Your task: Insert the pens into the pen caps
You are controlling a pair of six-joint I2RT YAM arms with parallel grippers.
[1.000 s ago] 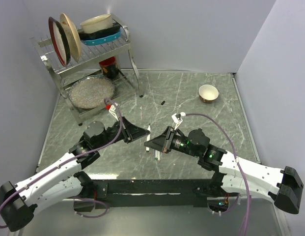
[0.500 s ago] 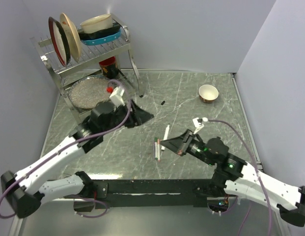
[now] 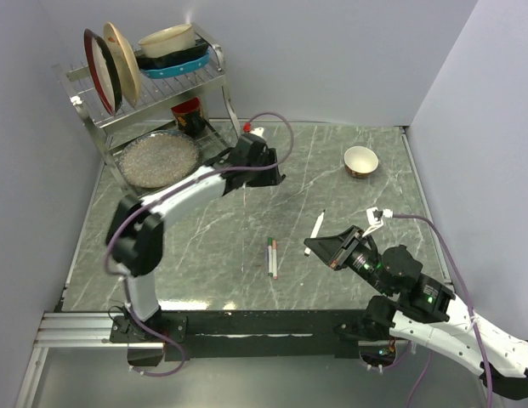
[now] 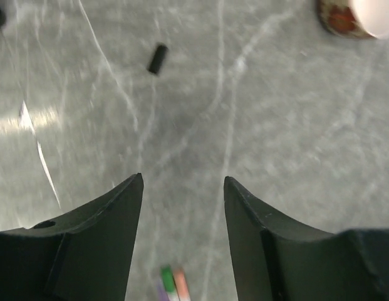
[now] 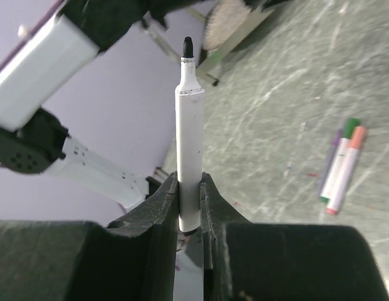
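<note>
My right gripper point(image 5: 189, 182) is shut on a white pen point(image 5: 189, 144) near its back end, and the bare black tip points up and away. In the top view this pen point(image 3: 318, 224) is raised over the table right of centre, with the right gripper point(image 3: 320, 244) below it. Three capped pens point(image 3: 272, 257) lie side by side at the table's middle, one purple, one with a green cap point(image 5: 351, 127), one with an orange cap point(image 5: 357, 136). A loose black pen cap point(image 4: 158, 58) lies ahead of my left gripper point(image 4: 183, 182), which is open and holds nothing. The left gripper point(image 3: 273, 172) reaches far back.
A small bowl point(image 3: 360, 160) stands at the back right. A metal dish rack point(image 3: 153, 81) with plates, a red mug point(image 3: 187, 110) and a glass plate point(image 3: 157, 157) fills the back left corner. The left arm point(image 3: 178, 194) stretches across the table's left half.
The left gripper has opened and swung from the table's centre to the far side, by the black cap. The right gripper has drawn back to the right with the pen.
</note>
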